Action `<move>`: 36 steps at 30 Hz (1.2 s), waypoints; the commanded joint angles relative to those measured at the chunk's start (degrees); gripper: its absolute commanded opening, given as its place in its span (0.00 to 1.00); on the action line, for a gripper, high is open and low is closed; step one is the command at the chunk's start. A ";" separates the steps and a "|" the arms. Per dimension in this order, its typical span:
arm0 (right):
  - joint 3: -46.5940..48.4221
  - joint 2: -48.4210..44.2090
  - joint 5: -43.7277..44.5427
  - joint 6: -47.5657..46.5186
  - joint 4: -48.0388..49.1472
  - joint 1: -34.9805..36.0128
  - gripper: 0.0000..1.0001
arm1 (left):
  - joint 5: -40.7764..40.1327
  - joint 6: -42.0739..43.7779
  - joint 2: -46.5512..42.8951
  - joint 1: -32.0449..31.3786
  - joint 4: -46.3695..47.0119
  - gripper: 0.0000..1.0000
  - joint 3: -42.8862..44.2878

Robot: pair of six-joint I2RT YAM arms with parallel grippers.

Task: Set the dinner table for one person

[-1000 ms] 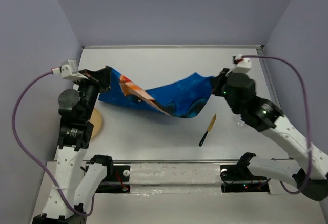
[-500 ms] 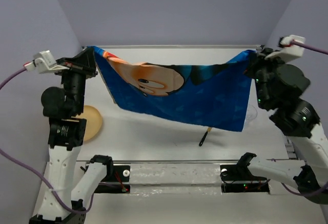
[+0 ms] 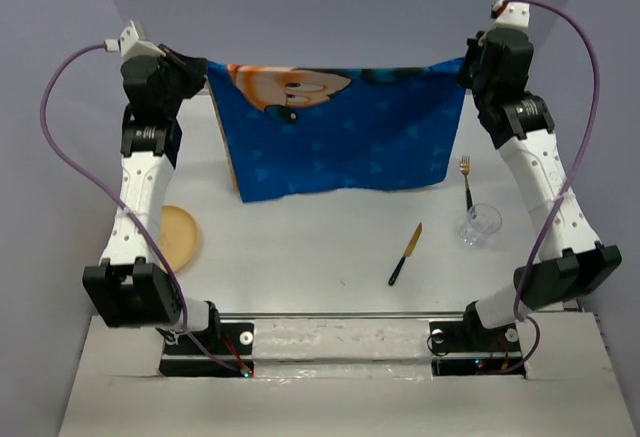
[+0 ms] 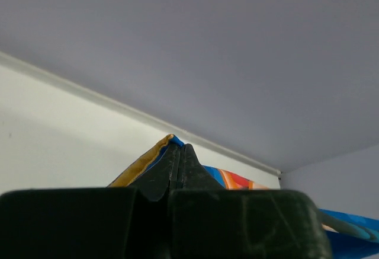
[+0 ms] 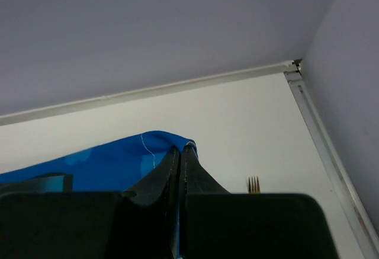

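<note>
The blue Mickey-print placemat (image 3: 345, 132) hangs spread out high above the white dinner table (image 3: 300, 247), stretched between both arms. My left gripper (image 3: 205, 69) is shut on its upper left corner (image 4: 169, 141). My right gripper (image 3: 462, 65) is shut on its upper right corner (image 5: 160, 143). Both arms are raised and extended toward the back. On the table lie a knife (image 3: 405, 254), a gold fork (image 3: 465, 179) and a clear glass (image 3: 482, 223) at the right, and a tan plate (image 3: 178, 235) at the left. The fork's tines (image 5: 253, 184) show in the right wrist view.
The table's back rim (image 5: 177, 86) and right rim (image 5: 323, 146) meet the grey walls. The hanging cloth hides the back middle of the table. The arm bases (image 3: 340, 342) sit along the near edge.
My right arm has risen and both arms have swung toward the back, lifting the placemat from a sagging hold into a taut, spread sheet. The fork and glass have come into view.
</note>
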 commanded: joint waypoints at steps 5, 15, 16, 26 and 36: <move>18.93 5.18 -7.87 1.60 1.10 -3.72 0.00 | 9.23 -0.97 7.12 3.71 0.13 0.00 20.32; -29.65 -9.94 -13.24 12.76 16.82 -3.72 0.00 | 11.08 -5.63 -5.80 5.20 14.89 0.00 -17.60; -32.99 -10.38 -13.42 13.29 17.88 -3.72 0.00 | 11.08 -6.24 -6.77 5.20 18.21 0.00 -21.49; -55.52 -5.64 -18.34 19.80 27.19 -3.72 0.00 | 7.22 -11.69 -9.85 6.52 35.01 0.00 -55.79; -64.92 -9.06 -19.57 22.00 27.65 -3.72 0.00 | 4.49 -9.76 -15.12 6.70 36.70 0.00 -66.61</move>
